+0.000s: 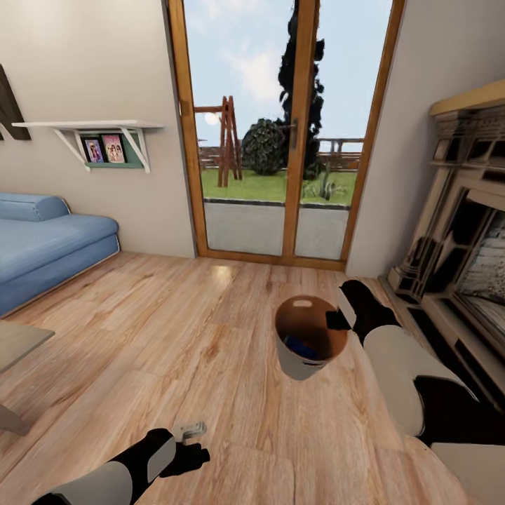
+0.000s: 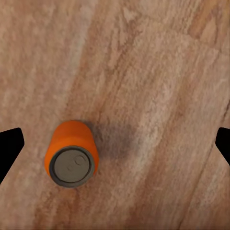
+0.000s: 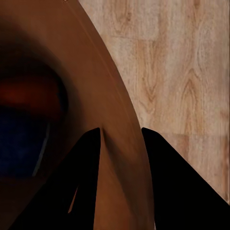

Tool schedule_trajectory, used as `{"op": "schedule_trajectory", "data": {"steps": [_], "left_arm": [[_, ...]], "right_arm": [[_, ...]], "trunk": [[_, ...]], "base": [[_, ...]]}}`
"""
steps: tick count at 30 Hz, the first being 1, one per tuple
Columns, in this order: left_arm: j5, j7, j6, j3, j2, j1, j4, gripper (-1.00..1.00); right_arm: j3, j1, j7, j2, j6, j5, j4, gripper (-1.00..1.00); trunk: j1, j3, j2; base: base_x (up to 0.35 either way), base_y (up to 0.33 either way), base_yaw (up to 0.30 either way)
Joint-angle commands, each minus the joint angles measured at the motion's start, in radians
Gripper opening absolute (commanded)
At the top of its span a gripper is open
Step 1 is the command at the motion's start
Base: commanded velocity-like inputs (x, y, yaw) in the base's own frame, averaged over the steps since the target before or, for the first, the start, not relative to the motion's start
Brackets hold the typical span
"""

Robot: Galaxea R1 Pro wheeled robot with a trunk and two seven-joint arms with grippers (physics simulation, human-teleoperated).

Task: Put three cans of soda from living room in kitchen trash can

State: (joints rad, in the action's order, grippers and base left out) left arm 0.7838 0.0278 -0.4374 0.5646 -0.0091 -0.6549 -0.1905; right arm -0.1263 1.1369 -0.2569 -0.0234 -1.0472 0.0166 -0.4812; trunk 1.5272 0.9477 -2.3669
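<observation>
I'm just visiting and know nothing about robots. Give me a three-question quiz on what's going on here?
1. True or false: the orange can stands upright on the floor between the open left gripper fingers.
2. What does the right gripper grip?
A. the sofa
B. the bucket wall
C. a blue can
3. Fill in: inside the bucket a ____ can shows in the head view.

Key:
1. True.
2. B: one finger is inside the wall, the other outside.
3. Blue. The right wrist view also shows something reddish beside it, too blurred to name.
</observation>
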Motion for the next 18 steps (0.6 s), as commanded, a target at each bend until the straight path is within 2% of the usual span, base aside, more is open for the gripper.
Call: {"op": "schedule_trajectory", "data": {"steps": [1, 5, 7, 14, 18], "left_arm": [[0.0, 0.0, 0.0, 0.0, 0.0, 0.001, 0.0, 1.0], [0.0, 0.0, 0.0, 0.0, 0.0, 0.001, 0.0, 1.0], [0.0, 0.0, -0.001, 0.0, 0.001, 0.001, 0.0, 1.0], [0.001, -0.002, -0.002, -0.001, 0.001, 0.001, 0.0, 1.0], [0.001, -0.002, -0.002, -0.001, 0.001, 0.001, 0.0, 1.0]], "right_arm": [[-0.002, 0.027, -0.002, -0.003, 0.0, -0.015, 0.037, -1.0], [-0.002, 0.083, -0.012, -0.009, 0.0, -0.015, 0.121, -1.0], [-0.002, 0.089, -0.013, -0.009, 0.0, -0.015, 0.13, -1.0], [0.002, 0.098, -0.016, -0.015, 0.0, -0.015, 0.148, -1.0], [0.005, 0.102, -0.034, -0.026, 0.0, -0.015, 0.149, -1.0]], "trunk": [[0.004, 0.003, -0.007], [0.019, 0.016, -0.035], [0.027, 0.022, -0.049], [0.027, 0.022, -0.049], [0.042, 0.034, -0.077]], "base": [[0.0, 0.0, 0.0], [0.0, 0.0, 0.0], [0.0, 0.0, 0.0], [0.0, 0.0, 0.0], [0.0, 0.0, 0.0]]}}
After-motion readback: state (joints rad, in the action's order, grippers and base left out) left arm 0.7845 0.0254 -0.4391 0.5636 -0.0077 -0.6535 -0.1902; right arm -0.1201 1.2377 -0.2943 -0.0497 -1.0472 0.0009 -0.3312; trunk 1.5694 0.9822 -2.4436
